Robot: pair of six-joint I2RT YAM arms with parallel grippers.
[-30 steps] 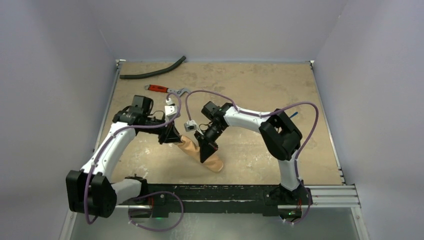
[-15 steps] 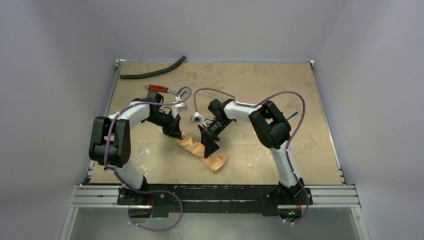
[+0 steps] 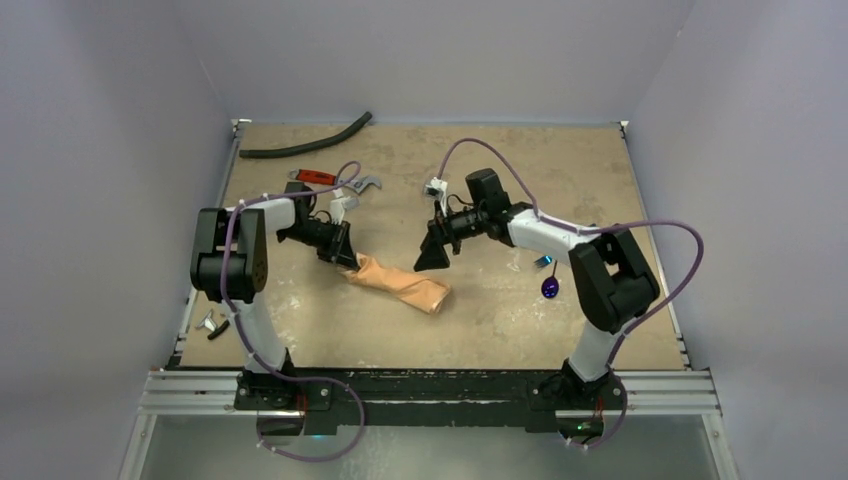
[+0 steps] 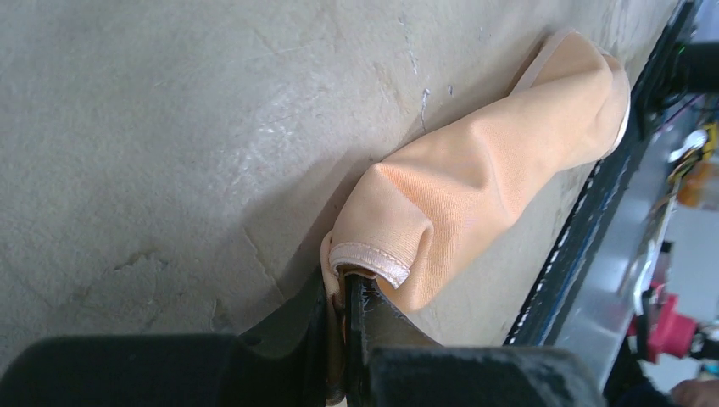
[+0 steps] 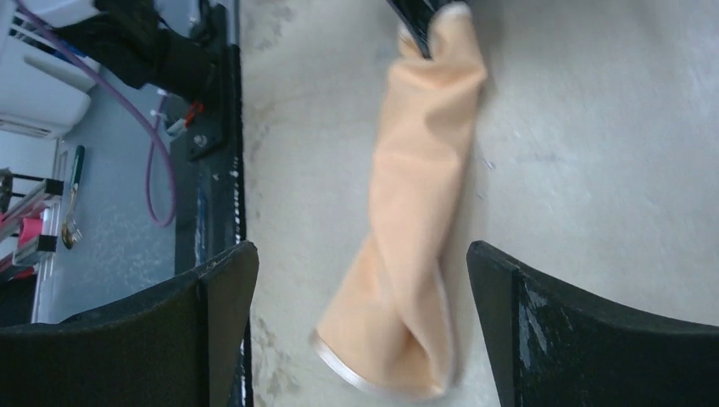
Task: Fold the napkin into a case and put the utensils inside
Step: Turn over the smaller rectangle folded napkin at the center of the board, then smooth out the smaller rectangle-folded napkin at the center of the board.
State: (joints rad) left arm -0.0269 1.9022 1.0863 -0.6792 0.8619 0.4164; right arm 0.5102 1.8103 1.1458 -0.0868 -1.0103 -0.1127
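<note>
Napkin [image 3: 400,285] folded narrow (spoon [image 3: 550,289] apart)

The left gripper [image 4: 342,292] pinches the napkin [image 4: 483,178] by its hemmed end, jaws nearly together on the cloth. The napkin, a narrow creased roll, stretches across the table [image 4: 169,127] toward a black rail [image 4: 585,237].
</note>
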